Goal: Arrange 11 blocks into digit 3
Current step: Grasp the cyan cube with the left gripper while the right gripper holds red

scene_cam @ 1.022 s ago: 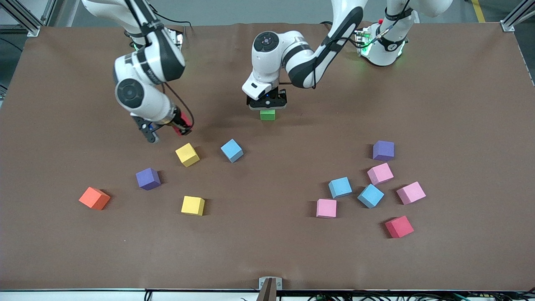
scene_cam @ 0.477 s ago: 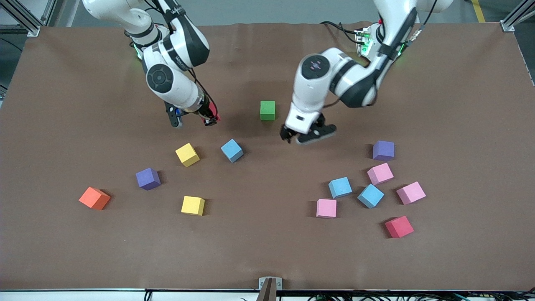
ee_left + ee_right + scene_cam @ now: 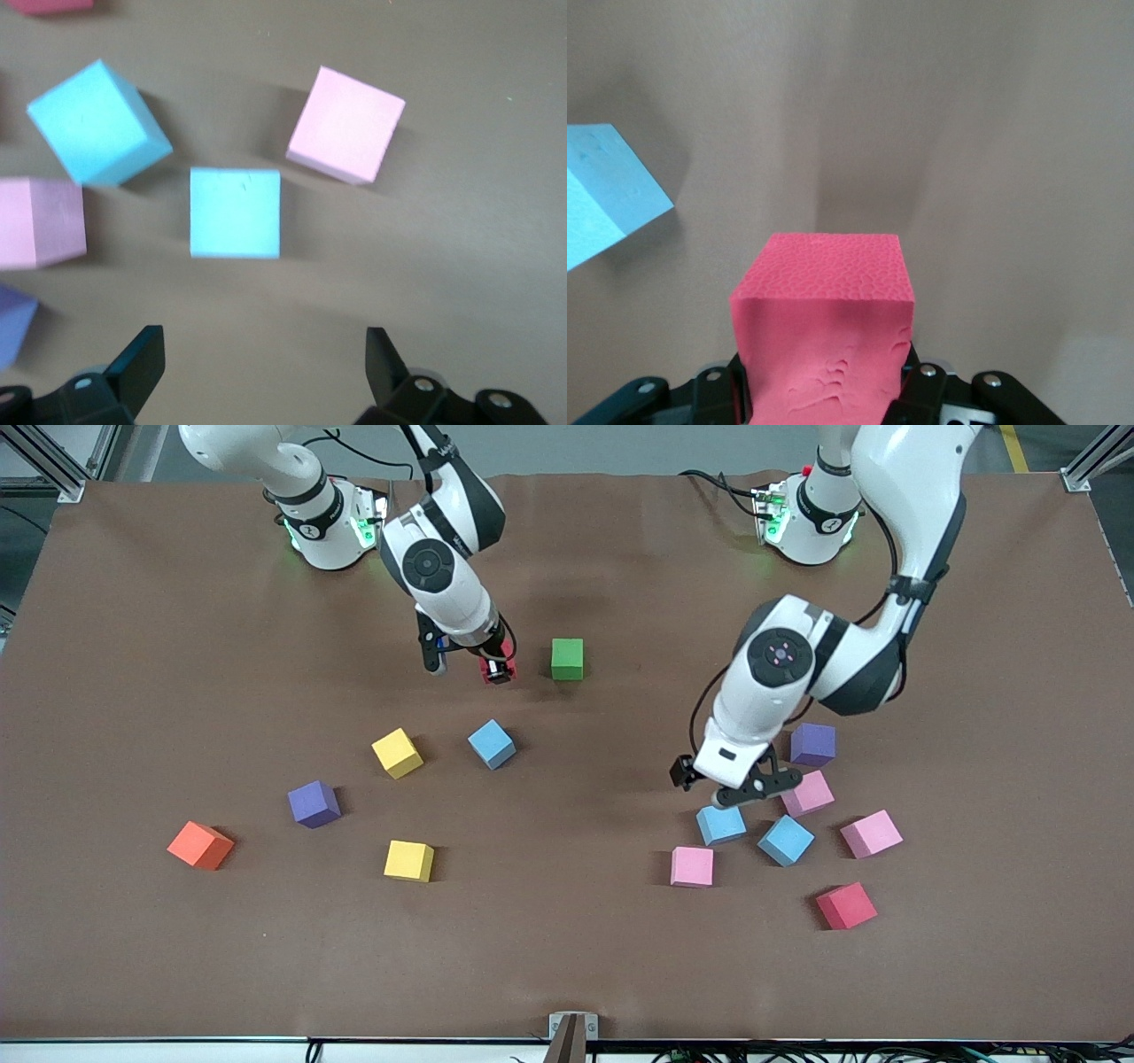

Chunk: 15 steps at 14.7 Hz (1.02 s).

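We carry a red block (image 3: 493, 669) clamped in the right claw (image 3: 496, 671), and what matters now is that the green block (image 3: 567, 659) lies just beside it, toward the left arm's end of the desk (image 3: 133, 957), with a narrow strip of bare desk between the two. In the right wrist view the red block (image 3: 822, 332) fills the space between the jaws, with bare desk ahead of it. If we mean to start a row there, we judge the red cube should come down against the green one's side, faces square to it.

Our left claw (image 3: 728, 790) hangs with jaws apart and nothing in them, over the cluster at the left arm's end. A blue block (image 3: 720, 823) sits just under it; in the left wrist view that blue block (image 3: 236, 213) lies ahead of the gap and squarely between the two fingers (image 3: 137, 361), so a straight descent looks right to us.

The crowding is our worry. A second blue block (image 3: 785, 840) and a pink block (image 3: 805, 794) stand close beside the target, another pink (image 3: 692, 866) nearer the camera. A finger could nudge one of them on the way down.
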Motion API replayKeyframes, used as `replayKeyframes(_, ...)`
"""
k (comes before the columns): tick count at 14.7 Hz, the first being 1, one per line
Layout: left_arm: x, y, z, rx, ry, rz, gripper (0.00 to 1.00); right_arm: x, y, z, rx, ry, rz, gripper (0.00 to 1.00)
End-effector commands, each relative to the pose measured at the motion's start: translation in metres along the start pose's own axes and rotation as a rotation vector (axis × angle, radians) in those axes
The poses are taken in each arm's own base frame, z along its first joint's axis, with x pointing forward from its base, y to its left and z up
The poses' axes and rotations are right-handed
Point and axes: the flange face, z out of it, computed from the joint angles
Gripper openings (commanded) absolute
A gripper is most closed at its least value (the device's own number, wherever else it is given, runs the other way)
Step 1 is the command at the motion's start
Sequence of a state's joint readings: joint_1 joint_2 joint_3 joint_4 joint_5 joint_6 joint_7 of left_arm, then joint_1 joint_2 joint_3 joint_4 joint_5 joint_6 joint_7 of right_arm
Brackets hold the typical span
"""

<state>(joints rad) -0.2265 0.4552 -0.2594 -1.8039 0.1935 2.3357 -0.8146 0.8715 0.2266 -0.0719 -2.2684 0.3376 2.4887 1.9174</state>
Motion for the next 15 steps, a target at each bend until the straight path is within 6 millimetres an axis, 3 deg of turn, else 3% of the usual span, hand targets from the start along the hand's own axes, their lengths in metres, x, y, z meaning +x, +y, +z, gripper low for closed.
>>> replayKeyframes(1,0.024,-0.015,0.013,0.017,-0.007,0.093,1.00,0.001,-0.001,0.003,0.010,-0.037,0.061,0.07)
replayKeyframes(3,0.035,-0.028,0.022,0.015,-0.014,0.096,1.00,-0.007,0.003,0.026,0.024,-0.040,0.068,0.07)
replayKeyframes(4,0.045,-0.026,0.020,0.004,-0.003,0.091,1.00,-0.007,0.003,0.029,0.026,-0.045,0.079,0.07)
replayKeyframes(8,0.061,-0.017,0.051,-0.010,-0.021,0.078,1.00,-0.009,0.004,0.030,0.023,-0.062,0.101,0.09)
replayKeyframes(15,0.058,-0.017,0.075,-0.008,-0.058,0.032,1.00,-0.015,0.008,0.039,0.028,-0.073,0.115,0.08)
